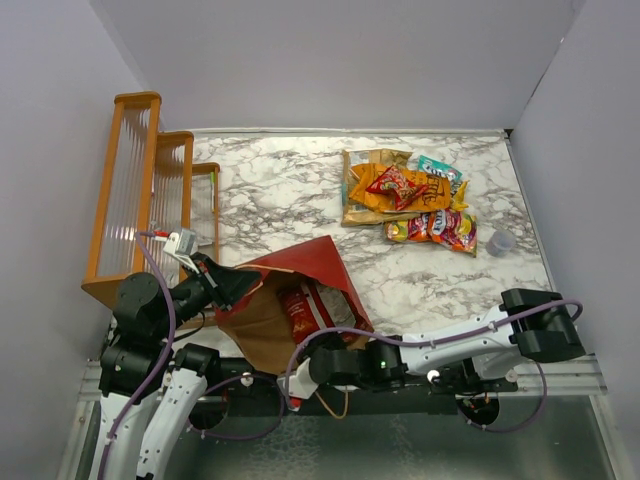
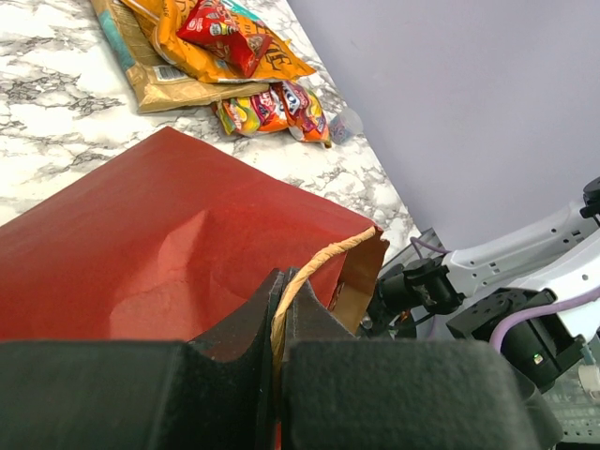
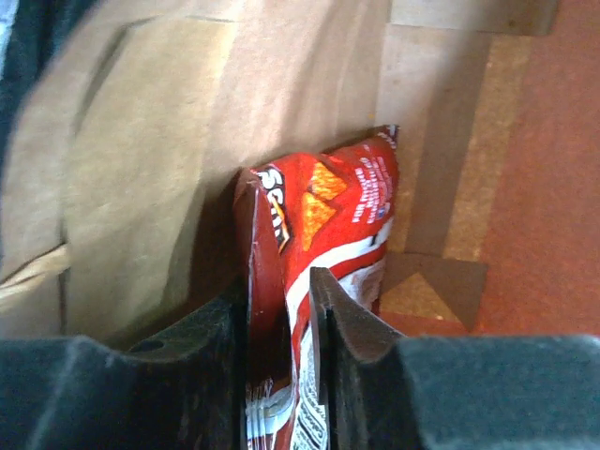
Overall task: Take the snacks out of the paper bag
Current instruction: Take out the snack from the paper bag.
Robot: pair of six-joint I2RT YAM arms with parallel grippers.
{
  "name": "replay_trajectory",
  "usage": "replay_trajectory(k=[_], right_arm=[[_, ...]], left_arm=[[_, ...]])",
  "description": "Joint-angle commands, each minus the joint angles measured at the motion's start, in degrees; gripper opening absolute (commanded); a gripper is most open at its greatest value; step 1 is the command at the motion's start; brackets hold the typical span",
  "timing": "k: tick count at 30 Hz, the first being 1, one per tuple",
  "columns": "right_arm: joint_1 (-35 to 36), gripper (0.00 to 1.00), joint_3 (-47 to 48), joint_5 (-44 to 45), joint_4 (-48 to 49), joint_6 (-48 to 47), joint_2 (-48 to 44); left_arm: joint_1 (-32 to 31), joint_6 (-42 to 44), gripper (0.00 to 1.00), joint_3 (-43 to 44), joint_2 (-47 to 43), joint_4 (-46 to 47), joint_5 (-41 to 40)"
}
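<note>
The paper bag (image 1: pixel 305 262) lies on its side near the arms, dark red outside, with its brown inside (image 3: pixel 141 141) open toward them. My left gripper (image 2: pixel 278 302) is shut on the bag's twisted tan handle (image 2: pixel 323 262) and holds the mouth up. My right gripper (image 3: pixel 278 309) is inside the bag, its jaws closed on a red chip packet (image 3: pixel 333 211) that stands on edge. From above, that packet (image 1: pixel 297 310) shows in the bag's mouth. Several other snacks (image 1: pixel 410 195) lie piled on the marble table at the back right.
An orange wooden rack (image 1: pixel 150 190) stands at the left edge of the table. A small clear cup (image 1: pixel 499 241) sits right of the snack pile. Grey walls close in the table (image 1: pixel 280 180) on three sides.
</note>
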Motion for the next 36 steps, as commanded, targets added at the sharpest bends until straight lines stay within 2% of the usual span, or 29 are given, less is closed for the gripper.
replay_trajectory(k=[1, 5, 11, 19, 30, 36], right_arm=[[0.4, 0.18, 3.9, 4.9, 4.4, -2.1, 0.4], [0.5, 0.02, 4.7, 3.1, 3.9, -2.1, -2.4], [0.4, 0.01, 4.6, -5.1, 7.0, -2.2, -11.1], [0.4, 0.01, 3.2, -14.4, 17.1, -2.2, -23.0], [0.4, 0.01, 14.0, -19.6, 20.7, -6.5, -26.2], [0.4, 0.01, 22.3, -18.8, 20.3, -15.0, -26.0]], left_arm=[[-0.2, 0.6, 0.00, 1.2, 0.3, 0.0, 0.0], [-0.2, 0.8, 0.00, 1.5, 0.2, -0.8, -0.4], [-0.1, -0.3, 0.00, 0.7, -0.4, -0.8, -0.9], [-0.2, -0.1, 0.00, 1.1, -0.5, -1.7, -1.4], [-0.1, -0.1, 0.00, 0.6, -0.4, -2.2, -1.9], [-0.2, -0.2, 0.00, 0.0, -0.5, -2.2, -2.2]])
